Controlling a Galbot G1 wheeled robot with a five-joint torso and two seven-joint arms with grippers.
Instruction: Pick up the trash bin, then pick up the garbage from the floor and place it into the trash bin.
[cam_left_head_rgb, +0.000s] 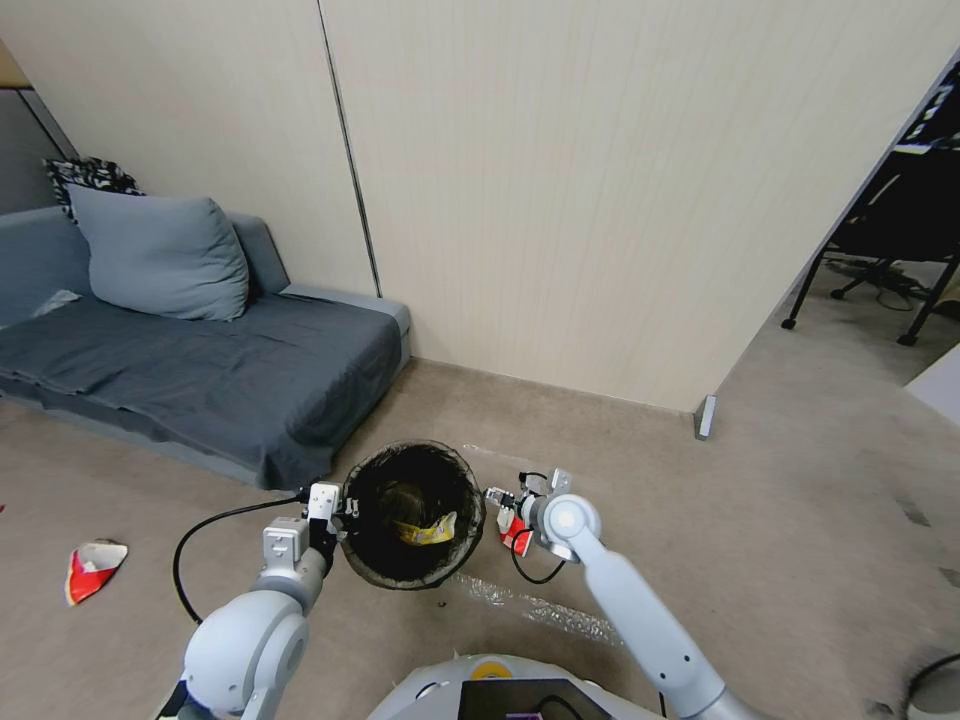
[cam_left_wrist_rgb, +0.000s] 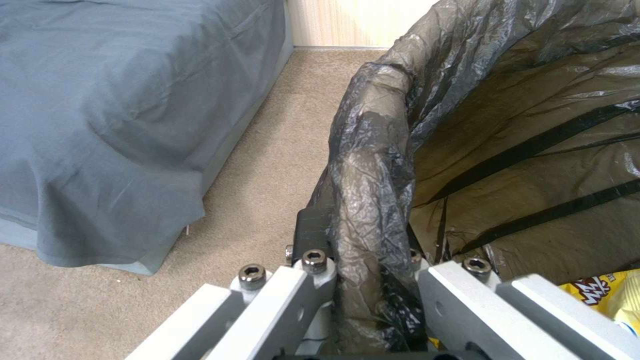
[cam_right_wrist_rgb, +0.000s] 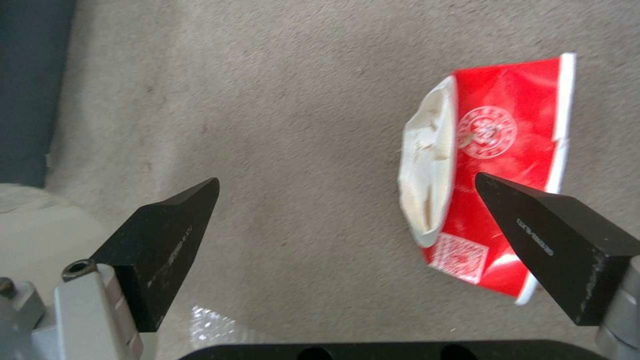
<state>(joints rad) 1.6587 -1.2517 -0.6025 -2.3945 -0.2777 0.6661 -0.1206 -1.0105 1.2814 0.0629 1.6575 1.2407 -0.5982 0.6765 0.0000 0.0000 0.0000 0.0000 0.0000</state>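
The trash bin (cam_left_head_rgb: 412, 515), round and lined with a dark bag, hangs just off the carpet in front of me. My left gripper (cam_left_head_rgb: 335, 515) is shut on its near-left rim; in the left wrist view its jaws clamp the bag-covered rim (cam_left_wrist_rgb: 370, 200). A yellow wrapper (cam_left_head_rgb: 427, 531) lies inside the bin. My right gripper (cam_left_head_rgb: 500, 500) is open to the right of the bin, low over a flattened red-and-white wrapper (cam_right_wrist_rgb: 500, 165) on the carpet. One fingertip (cam_right_wrist_rgb: 507, 200) overlaps that wrapper's edge, and nothing is between the fingers. A second red-and-white wrapper (cam_left_head_rgb: 92, 570) lies far left.
A grey sofa (cam_left_head_rgb: 200, 370) with a pillow (cam_left_head_rgb: 160, 255) stands left of the bin, its corner close to the rim. A beige wall (cam_left_head_rgb: 600, 200) runs behind. A clear plastic strip (cam_left_head_rgb: 530, 605) lies on the carpet near my base. Chair legs (cam_left_head_rgb: 870, 290) stand far right.
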